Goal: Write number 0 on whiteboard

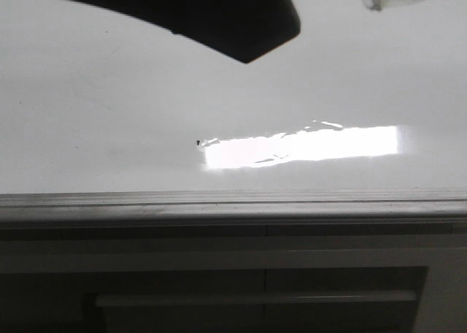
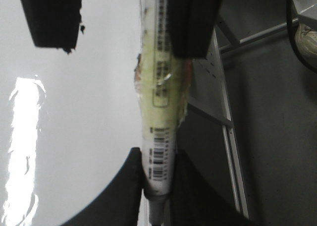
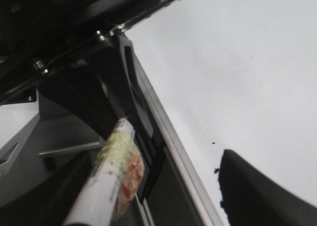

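Whiteboard (image 1: 109, 92) top behind dark arm (image 1: 219, 19).

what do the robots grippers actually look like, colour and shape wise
Both are matte black plastic. The left gripper has smooth, broad, curved fingers on either side of the marker. On the right gripper, one finger has a chipped, ragged edge, and the left gripper has black framing with small silver screws. No markings show.

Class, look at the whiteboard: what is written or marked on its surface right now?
On the whiteboard only a tiny black dot and a bright glare patch show; no 0. The dark arm part covers the top strip.
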You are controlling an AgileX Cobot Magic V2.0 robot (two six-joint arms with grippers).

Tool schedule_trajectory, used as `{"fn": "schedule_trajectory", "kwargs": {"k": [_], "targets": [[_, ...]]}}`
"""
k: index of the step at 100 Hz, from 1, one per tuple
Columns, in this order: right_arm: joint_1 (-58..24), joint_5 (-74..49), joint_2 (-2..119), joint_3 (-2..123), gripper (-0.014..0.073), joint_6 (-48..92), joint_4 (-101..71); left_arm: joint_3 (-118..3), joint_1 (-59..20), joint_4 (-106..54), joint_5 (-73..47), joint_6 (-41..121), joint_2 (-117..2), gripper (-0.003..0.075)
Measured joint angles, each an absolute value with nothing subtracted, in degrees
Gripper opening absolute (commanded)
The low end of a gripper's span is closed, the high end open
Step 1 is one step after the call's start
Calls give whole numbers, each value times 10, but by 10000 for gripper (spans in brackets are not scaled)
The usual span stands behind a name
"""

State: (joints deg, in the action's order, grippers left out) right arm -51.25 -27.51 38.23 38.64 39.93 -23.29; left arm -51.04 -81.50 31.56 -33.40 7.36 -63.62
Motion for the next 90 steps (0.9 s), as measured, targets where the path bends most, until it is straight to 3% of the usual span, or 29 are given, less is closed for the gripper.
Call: {"fn": "schedule_trajectory", "kwargs": {"k": [23,40,60,82,90], "targets": [[-513,-292,409,397,365,399,-239,-510,-816,316,-349,75,-636,-20],[-513,-298,426,398,261,399,-247,-510,-816,317,-354,76,-636,-20],[-515,-300,446,398,202,399,-254,-510,-816,320,-359,77,-636,-20],[-515,-301,460,398,-62,402,-255,-509,-816,322,-365,77,-636,-20],[-516,-302,461,398,-74,405,-255,-509,-816,322,-367,77,-636,-19]]}}
